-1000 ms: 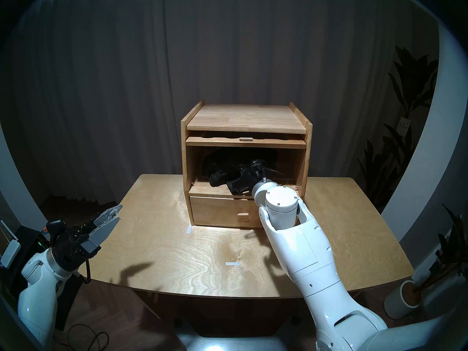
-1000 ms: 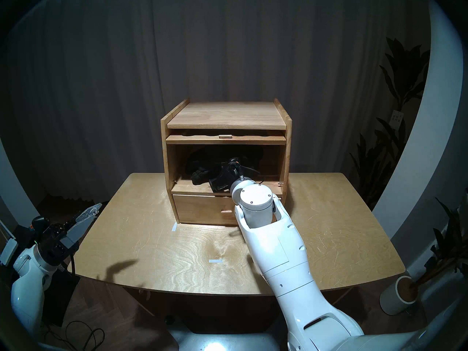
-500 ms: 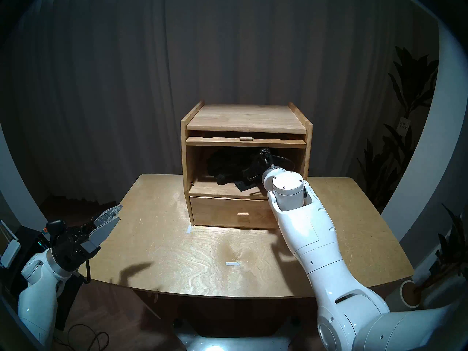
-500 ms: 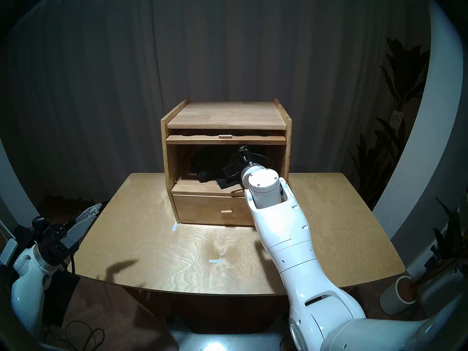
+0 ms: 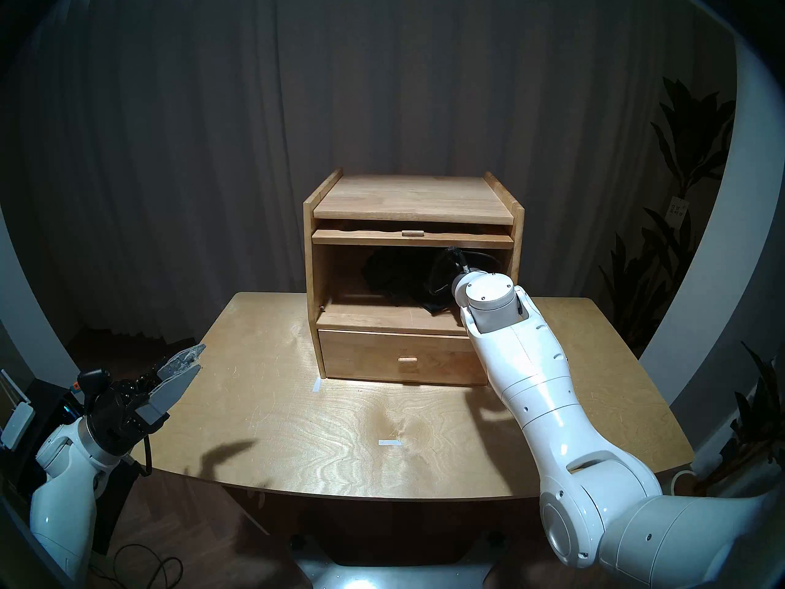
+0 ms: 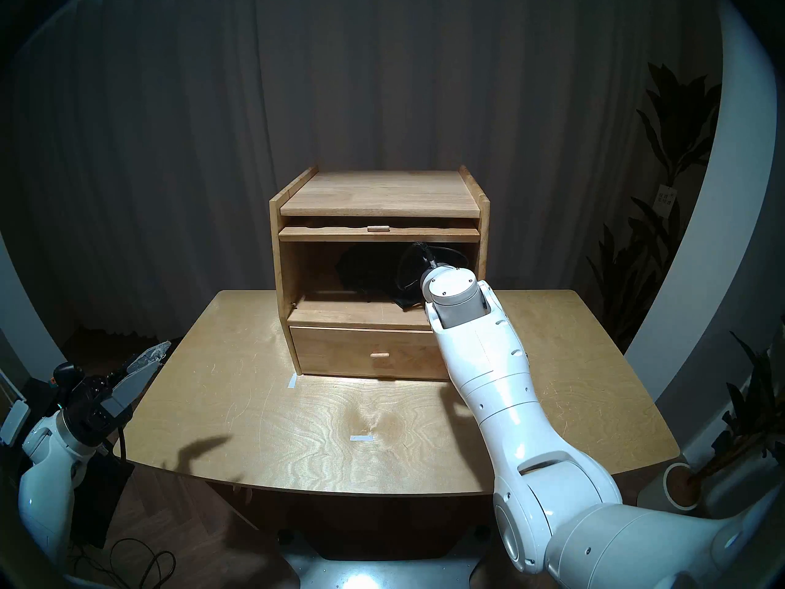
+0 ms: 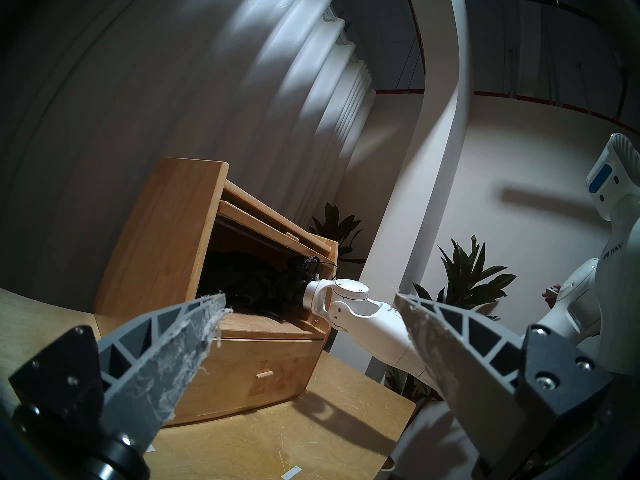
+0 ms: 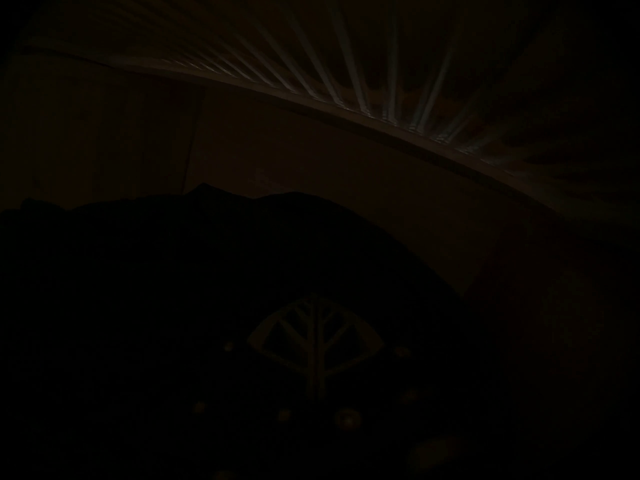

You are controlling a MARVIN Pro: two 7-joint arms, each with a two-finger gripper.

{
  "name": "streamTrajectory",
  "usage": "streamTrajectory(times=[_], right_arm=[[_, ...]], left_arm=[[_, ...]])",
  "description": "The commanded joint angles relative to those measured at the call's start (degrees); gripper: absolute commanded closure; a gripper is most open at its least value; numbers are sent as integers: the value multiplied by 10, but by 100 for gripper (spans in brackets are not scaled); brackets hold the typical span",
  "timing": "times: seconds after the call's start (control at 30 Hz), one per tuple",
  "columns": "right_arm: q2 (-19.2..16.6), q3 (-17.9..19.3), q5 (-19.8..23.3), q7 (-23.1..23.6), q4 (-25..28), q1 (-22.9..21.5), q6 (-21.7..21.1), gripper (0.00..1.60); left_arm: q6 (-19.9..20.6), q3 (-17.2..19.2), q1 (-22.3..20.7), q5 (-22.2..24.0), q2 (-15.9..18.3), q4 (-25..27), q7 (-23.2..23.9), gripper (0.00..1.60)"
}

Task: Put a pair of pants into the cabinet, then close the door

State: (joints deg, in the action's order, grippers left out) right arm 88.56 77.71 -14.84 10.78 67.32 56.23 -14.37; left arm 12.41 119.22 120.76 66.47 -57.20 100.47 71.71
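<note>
The light-wood cabinet (image 5: pixel 408 197) stands at the back of the table with its upper compartment open. Its door (image 5: pixel 412 237) lies flat under the top board, knob facing out; the ribbed window (image 8: pixel 346 70) shows overhead in the right wrist view. The black pants (image 5: pixel 384 271) lie bunched deep in the compartment. My right arm reaches in from the right, and its gripper (image 8: pixel 317 316) is shut, fingers pressed together against the dark cloth (image 8: pixel 173 261). Whether cloth sits between the fingers I cannot tell. My left gripper (image 5: pixel 187 360) hovers open and empty off the table's left edge.
The drawer (image 5: pixel 399 356) below the compartment is closed. Two small white tape marks (image 5: pixel 390 443) lie on the wooden table (image 5: pixel 276 405). Potted plants (image 5: pixel 679 278) stand to the right, a dark curtain hangs behind.
My right arm has pushed further back and to the right into the compartment, and the pants have moved deeper with it. The left arm has not moved.
</note>
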Motion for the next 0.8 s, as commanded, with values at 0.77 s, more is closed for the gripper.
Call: streamTrajectory(times=[0.77], right_arm=[[-14, -41, 110, 199, 195, 150, 96, 160]], left_arm=[[0, 3, 0, 2, 1, 6, 1, 0]])
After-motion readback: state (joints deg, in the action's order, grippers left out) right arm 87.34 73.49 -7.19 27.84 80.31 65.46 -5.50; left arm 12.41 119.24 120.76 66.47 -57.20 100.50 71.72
